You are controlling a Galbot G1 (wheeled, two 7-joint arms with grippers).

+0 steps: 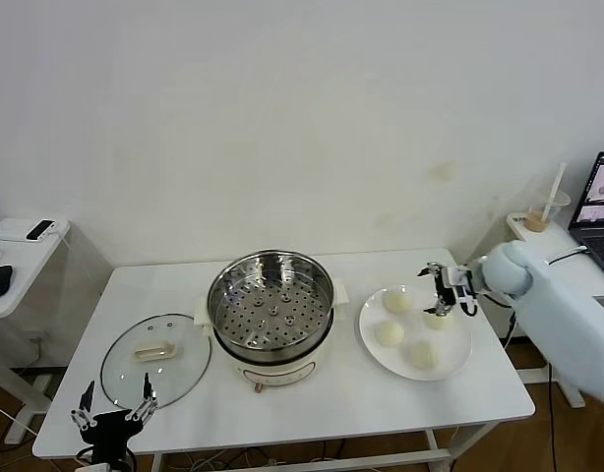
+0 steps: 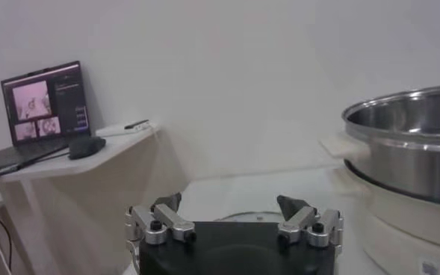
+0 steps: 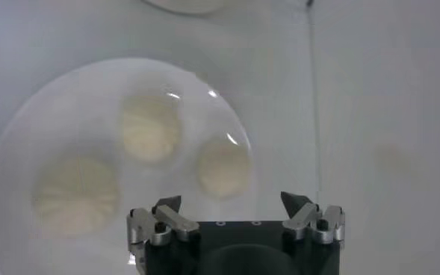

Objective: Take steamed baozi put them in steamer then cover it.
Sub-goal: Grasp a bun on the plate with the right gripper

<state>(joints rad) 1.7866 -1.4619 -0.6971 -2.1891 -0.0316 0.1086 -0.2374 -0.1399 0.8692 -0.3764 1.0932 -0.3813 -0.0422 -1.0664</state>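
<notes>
Several cream-white baozi lie on a flat white plate (image 1: 460, 344) on the right of the table, among them one at the back (image 1: 395, 301), one at the left (image 1: 388, 333) and one at the front (image 1: 423, 354). My right gripper (image 1: 446, 298) hovers open over the plate's back right, just above another baozi (image 1: 438, 319). The right wrist view shows three baozi, the nearest one (image 3: 223, 168) just ahead of the open gripper (image 3: 231, 202). The steamer (image 1: 271, 305) stands uncovered and empty mid-table. The glass cover (image 1: 154, 359) lies to its left. My left gripper (image 1: 113, 408) is parked open, raised at the front left.
A white side table (image 1: 17, 265) with a remote and a mouse stands at the left. At the right stand a cup with a straw (image 1: 546, 211) and a laptop (image 1: 599, 202). The left wrist view shows the steamer's wall (image 2: 406, 142) close by and a laptop (image 2: 44, 104).
</notes>
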